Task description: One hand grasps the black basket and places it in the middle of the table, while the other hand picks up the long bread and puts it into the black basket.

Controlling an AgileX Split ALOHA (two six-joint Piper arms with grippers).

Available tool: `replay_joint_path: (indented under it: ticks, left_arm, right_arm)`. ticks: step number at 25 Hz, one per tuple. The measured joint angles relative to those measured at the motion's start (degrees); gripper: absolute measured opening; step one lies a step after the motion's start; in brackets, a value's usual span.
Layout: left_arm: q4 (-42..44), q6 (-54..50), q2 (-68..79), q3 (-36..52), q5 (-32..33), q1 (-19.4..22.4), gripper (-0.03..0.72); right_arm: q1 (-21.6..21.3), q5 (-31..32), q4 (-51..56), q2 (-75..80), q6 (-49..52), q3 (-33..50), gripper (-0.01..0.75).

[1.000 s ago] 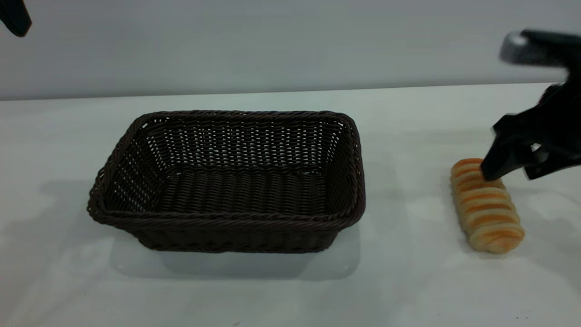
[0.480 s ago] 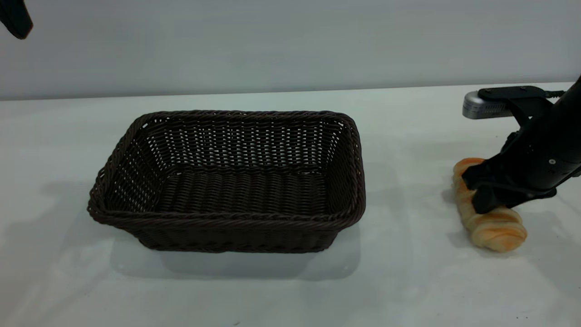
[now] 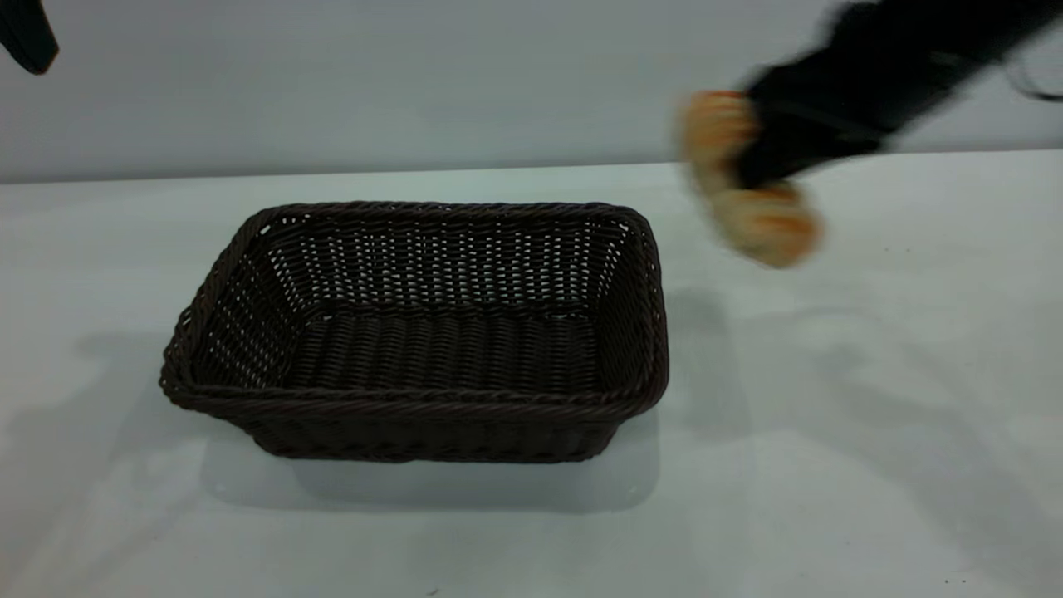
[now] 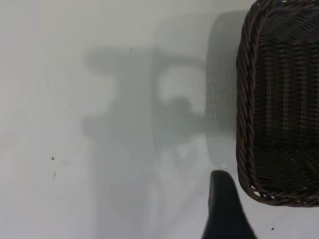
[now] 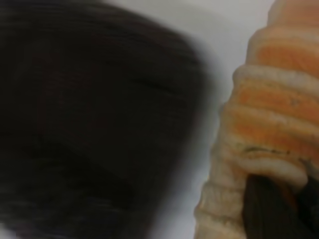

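At far left: left gripper is parked high; jaw state cannot be told.
Centre: black basket is set on table.
Right: long bread is clamped by right gripper, carried airborne just beside the basket.
Risk: bread could be flung short by an early release.

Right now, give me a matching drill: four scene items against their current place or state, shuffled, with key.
1. long bread
2. black basket
3. left gripper
4. table

A. parked at the exterior view's upper-left corner
B. held in the air by the right gripper
C. white, carries the basket
D. empty, resting mid-table

Pairs: 1-B, 2-D, 3-A, 4-C
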Motion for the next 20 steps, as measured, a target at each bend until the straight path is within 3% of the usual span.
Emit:
replay_joint_path:
  ticks: [4,6,9,12,15,20]
  left_arm:
    - [0.0,0.0,0.0,0.0,0.5,0.0,0.509]
    - [0.0,0.7,0.0,0.0,1.0,0.0,0.509]
    - [0.0,2.4,-0.2,0.0,1.5,0.0,0.507]
    - [0.5,2.4,-1.0,0.0,2.7,0.0,0.507]
    - [2.4,2.4,-3.5,0.0,4.3,0.0,0.507]
    - [6.7,1.7,-10.6,0.4,8.7,0.0,0.505]
  right_arm:
    - [8.6,0.5,2.1,5.9,1.2,-7.7,0.046]
    - [10.7,0.8,2.6,9.2,1.3,-11.1,0.059]
    - [10.9,2.1,2.4,12.0,1.5,-13.9,0.137]
    - [8.4,4.2,0.9,11.1,2.4,-14.3,0.293]
    - [3.0,8.3,-5.2,7.4,7.6,-14.5,0.411]
    - [-6.5,21.5,-27.6,-1.5,27.2,-14.6,0.438]
